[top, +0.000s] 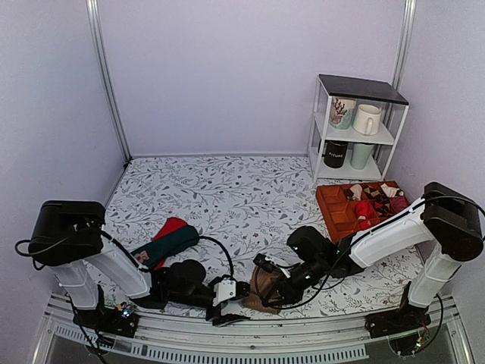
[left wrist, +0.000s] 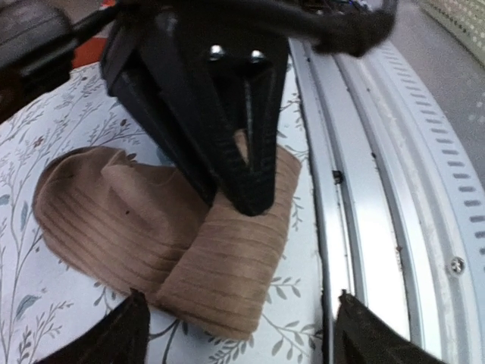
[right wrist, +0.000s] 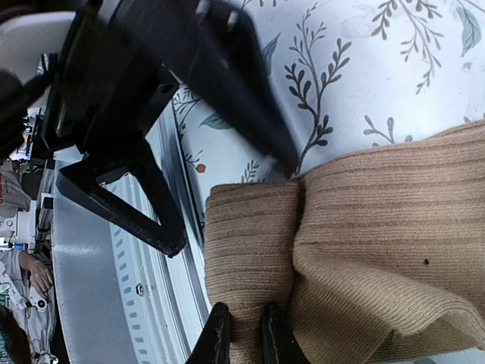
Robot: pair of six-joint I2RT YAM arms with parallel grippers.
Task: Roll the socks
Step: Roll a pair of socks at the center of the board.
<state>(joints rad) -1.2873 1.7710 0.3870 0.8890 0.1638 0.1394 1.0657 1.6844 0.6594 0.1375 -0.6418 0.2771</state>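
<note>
The tan-brown socks (top: 263, 298) lie partly rolled at the table's near edge, between both grippers. In the left wrist view the socks (left wrist: 136, 220) show a rolled end near the rail and a flat rounded part to the left. My left gripper (left wrist: 241, 322) is open wide, its fingertips (left wrist: 129, 334) on either side of the roll and not touching it. My right gripper (right wrist: 244, 337) is shut on a fold of the socks (right wrist: 364, 227) at the roll's edge. From above, the right gripper (top: 277, 290) is on the socks and the left gripper (top: 236, 291) is just left of them.
Red and dark green socks (top: 167, 241) lie left of centre. An orange tray (top: 333, 212) with small rolled socks sits at the right. A white shelf (top: 356, 129) with mugs stands at the back right. A metal rail (left wrist: 364, 189) runs right beside the socks.
</note>
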